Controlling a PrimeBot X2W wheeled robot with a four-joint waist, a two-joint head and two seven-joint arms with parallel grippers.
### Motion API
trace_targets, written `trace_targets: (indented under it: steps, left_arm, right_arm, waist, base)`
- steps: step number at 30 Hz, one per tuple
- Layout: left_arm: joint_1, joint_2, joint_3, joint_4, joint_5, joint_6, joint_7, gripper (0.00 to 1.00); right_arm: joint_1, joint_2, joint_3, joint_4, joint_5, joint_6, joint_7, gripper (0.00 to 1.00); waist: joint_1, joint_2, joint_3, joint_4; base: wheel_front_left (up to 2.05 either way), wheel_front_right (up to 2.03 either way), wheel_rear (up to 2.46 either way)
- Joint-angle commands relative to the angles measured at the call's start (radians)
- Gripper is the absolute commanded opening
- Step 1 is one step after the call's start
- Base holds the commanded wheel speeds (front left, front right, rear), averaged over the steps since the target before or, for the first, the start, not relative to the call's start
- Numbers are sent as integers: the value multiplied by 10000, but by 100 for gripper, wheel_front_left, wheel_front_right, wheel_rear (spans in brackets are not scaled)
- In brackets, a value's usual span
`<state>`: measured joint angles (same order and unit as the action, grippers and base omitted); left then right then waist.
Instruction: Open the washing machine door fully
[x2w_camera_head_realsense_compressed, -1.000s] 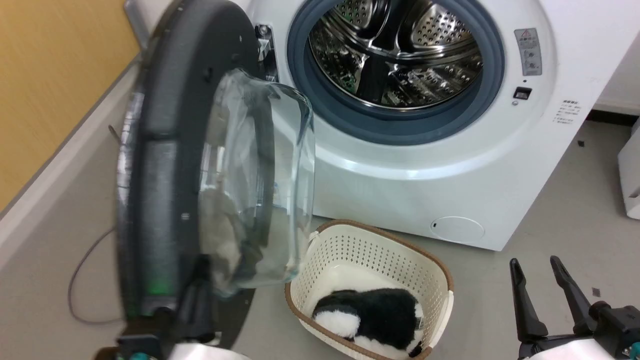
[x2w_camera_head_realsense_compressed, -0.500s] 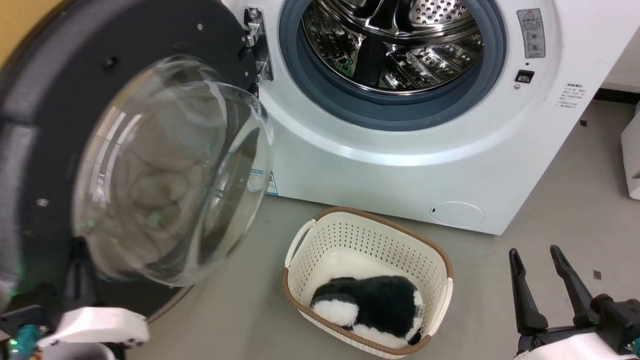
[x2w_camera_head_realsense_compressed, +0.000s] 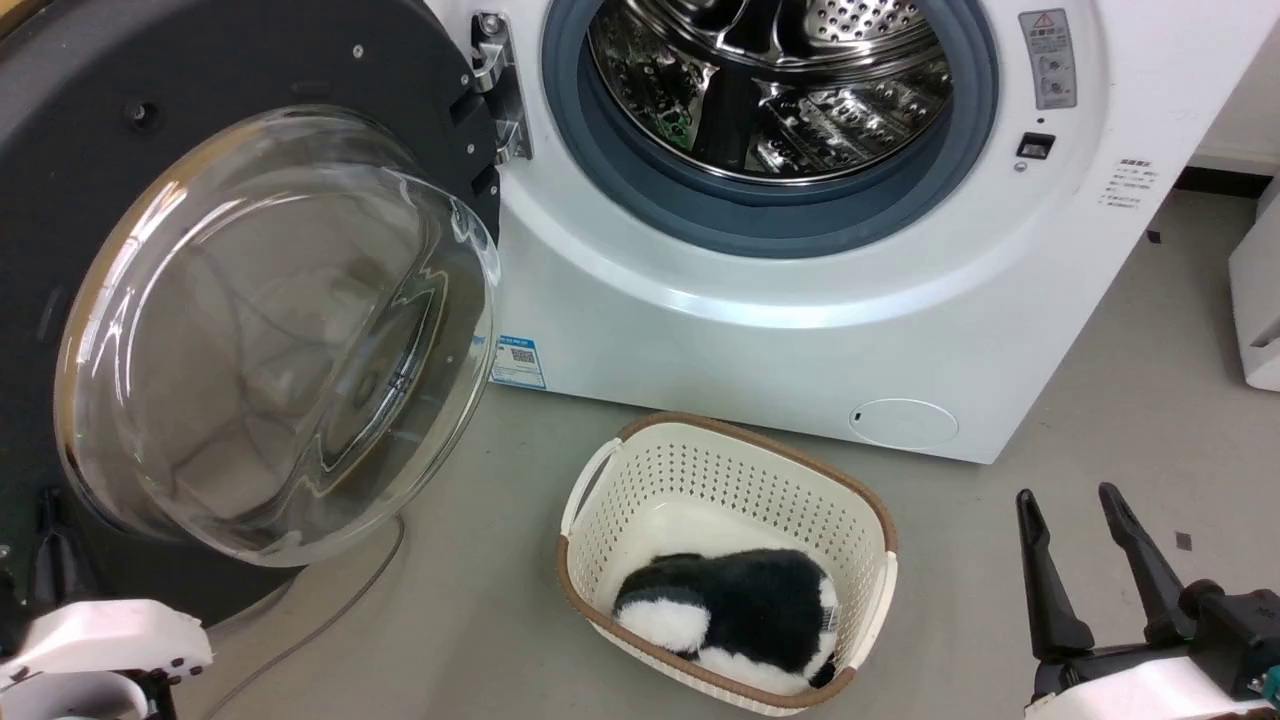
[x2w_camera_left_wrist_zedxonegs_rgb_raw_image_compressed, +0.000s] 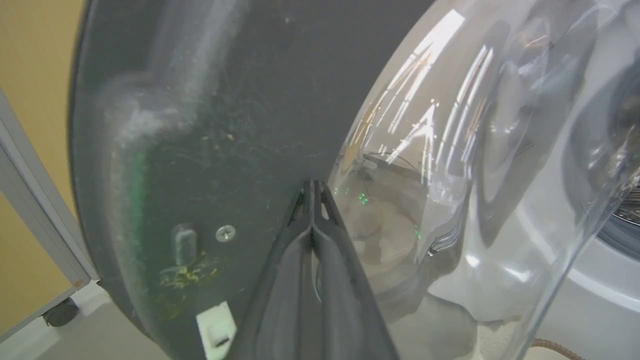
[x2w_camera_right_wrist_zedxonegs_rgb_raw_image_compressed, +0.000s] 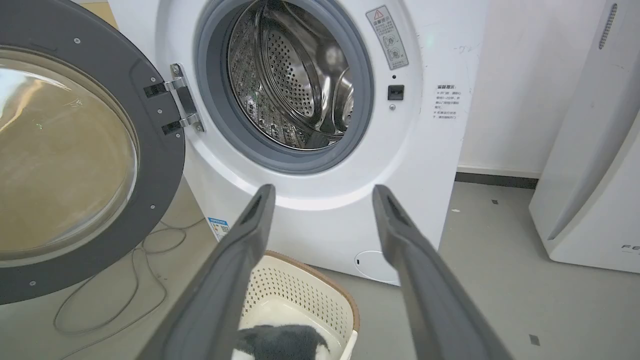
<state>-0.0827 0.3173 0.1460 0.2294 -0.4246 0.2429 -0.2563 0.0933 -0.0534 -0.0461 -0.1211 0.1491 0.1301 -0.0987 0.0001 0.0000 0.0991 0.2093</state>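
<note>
The washing machine door (x2w_camera_head_realsense_compressed: 250, 60) stands swung far out to the left, its clear glass bowl (x2w_camera_head_realsense_compressed: 270, 330) bulging toward me. The white washing machine (x2w_camera_head_realsense_compressed: 750, 330) shows its grey gasket and steel drum (x2w_camera_head_realsense_compressed: 770, 90) uncovered. In the left wrist view my left gripper (x2w_camera_left_wrist_zedxonegs_rgb_raw_image_compressed: 312, 187) is shut with nothing between its fingers, its tips at the door's dark inner face (x2w_camera_left_wrist_zedxonegs_rgb_raw_image_compressed: 225, 125) beside the glass. My left forearm (x2w_camera_head_realsense_compressed: 100, 640) sits at the lower left, under the door. My right gripper (x2w_camera_head_realsense_compressed: 1068, 505) stands open at the lower right, well away from the door (x2w_camera_right_wrist_zedxonegs_rgb_raw_image_compressed: 165, 150) and empty (x2w_camera_right_wrist_zedxonegs_rgb_raw_image_compressed: 324, 192).
A cream basket (x2w_camera_head_realsense_compressed: 640, 470) holding a black-and-white plush toy (x2w_camera_head_realsense_compressed: 740, 610) sits on the floor before the machine. A cable (x2w_camera_head_realsense_compressed: 330, 600) lies under the door. A white appliance (x2w_camera_head_realsense_compressed: 1255, 310) stands at the right. A yellow wall (x2w_camera_left_wrist_zedxonegs_rgb_raw_image_compressed: 30, 75) is behind the door.
The door has swung much further open to the left, from edge-on to facing me. My left arm went left with it. The head camera shifted slightly; the right gripper stayed put.
</note>
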Motion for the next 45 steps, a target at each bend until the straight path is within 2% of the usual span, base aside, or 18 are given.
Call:
trace_targets:
  steps: [1, 4, 7, 8, 9, 11, 12, 18, 22, 29, 35, 45]
  left_arm:
    - [-18, -70, 58, -13, 81, -34, -51, 0]
    - [437, -562, 202, -291, 432, -142, -53, 0]
    - [871, -680, 241, -483, 687, -304, -53, 0]
    - [1013, -719, 233, -551, 756, -351, -53, 28]
    - [1013, -719, 233, -551, 756, -351, -53, 28]
    - [1332, -831, 108, -710, 897, -446, -53, 95]
    - [1486, -891, 1, -817, 1003, -467, -54, 100]
    - [2150, -1491, -910, -1592, 1442, -505, -35, 100]
    - [2231, -1784, -1695, -2000, 1669, -679, 192, 100]
    - [2047, -1986, -2876, -2186, 2138, -984, 527, 100]
    - [1710, -2030, -3425, -1939, 2430, -1103, 638, 100]
    - [1374, -2001, -3412, -1517, 2437, -960, 564, 100]
  right_arm:
    - [-137, 32, 12, 28, -58, 6, -16, 100]
    - [-76, 32, 39, 177, -23, 6, -54, 100]
    - [20, 32, 34, 271, 50, 6, -79, 100]
    - [55, 32, 34, 302, 59, 6, -84, 100]
    - [55, 32, 34, 302, 59, 6, -84, 100]
    - [112, 32, 33, 359, 40, 6, -76, 100]
    - [132, 32, 27, 376, 27, 6, -84, 100]
    - [243, 32, -1, 406, -41, 6, -43, 100]
    - [286, 32, -12, 428, -69, 6, 46, 100]
    - [284, 32, 99, 384, -183, 6, 184, 100]
    - [354, 32, 106, 296, -365, 6, 308, 100]
    - [473, 32, 175, 405, -562, 6, 425, 100]
  waist:
    - [-1, 0, -24, -24]
    - [-1, 0, -229, -102]
    - [-1, 0, -422, -120]
    - [-1, 0, -497, -124]
    - [-1, 0, -497, -124]
    - [-1, 0, -620, -146]
    - [-1, 0, -680, -156]
    - [-1, 0, -842, -294]
    - [-1, 0, -891, -480]
    - [-1, 0, -967, -1010]
    - [-1, 0, -993, -1510]
    - [-1, 0, -1011, -2136]
  base:
    - [0, 0, 0]
    - [0, 0, 0]
    - [0, 0, 0]
    - [0, 0, 0]
    - [0, 0, 0]
    - [0, 0, 0]
    - [0, 0, 0]
    - [0, 0, 0]
    - [0, 0, 0]
    - [0, 0, 0]
    - [0, 0, 0]
    - [0, 0, 0]
